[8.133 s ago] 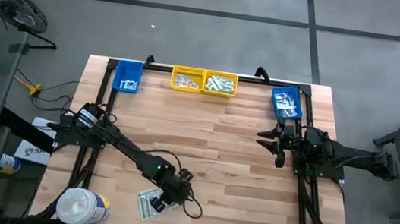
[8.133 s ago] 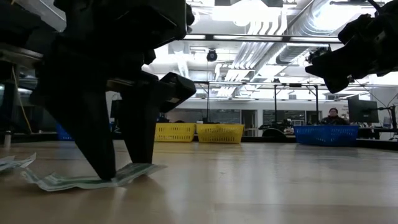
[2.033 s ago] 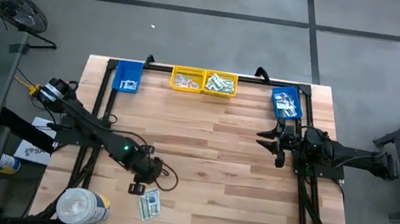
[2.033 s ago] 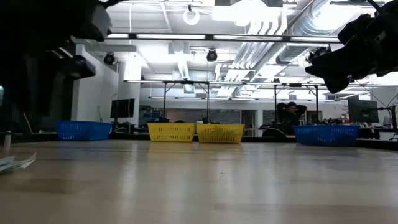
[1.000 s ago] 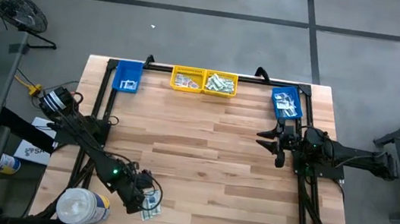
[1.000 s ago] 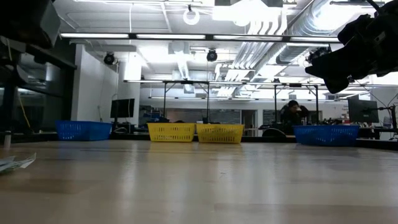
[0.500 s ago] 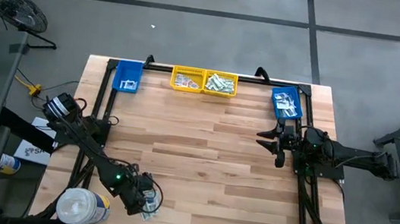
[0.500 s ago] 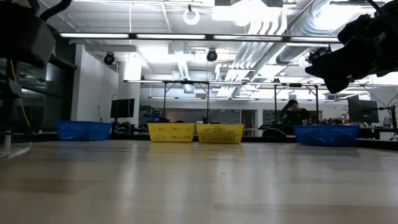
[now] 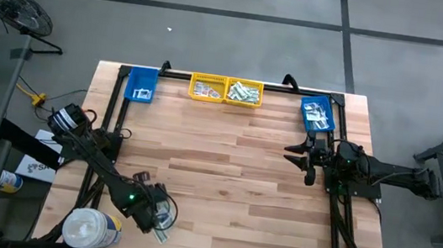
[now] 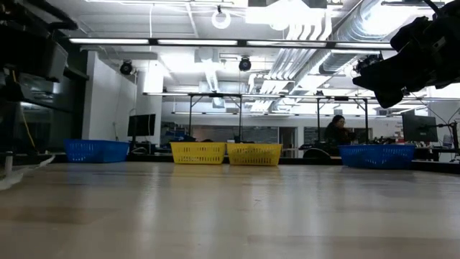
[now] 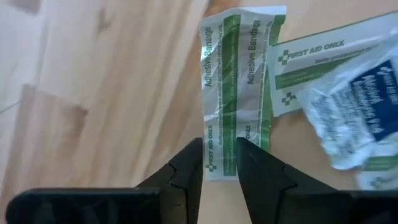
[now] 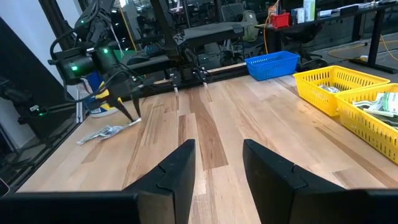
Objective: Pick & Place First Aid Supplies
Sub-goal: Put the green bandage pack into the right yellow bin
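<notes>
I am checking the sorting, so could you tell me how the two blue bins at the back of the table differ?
The left blue bin sits at the far left corner and holds one or two white packets. The right blue bin sits at the far right, just ahead of the waiting right gripper, and holds a fuller heap. Both are blue mesh-sided plastic.

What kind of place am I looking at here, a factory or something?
More likely a robotics lab or workshop. Two robot arms work at a wooden table carrying yellow bins and blue bins, under exposed ceiling ducts, with a person sitting among desks and monitors behind.
</notes>
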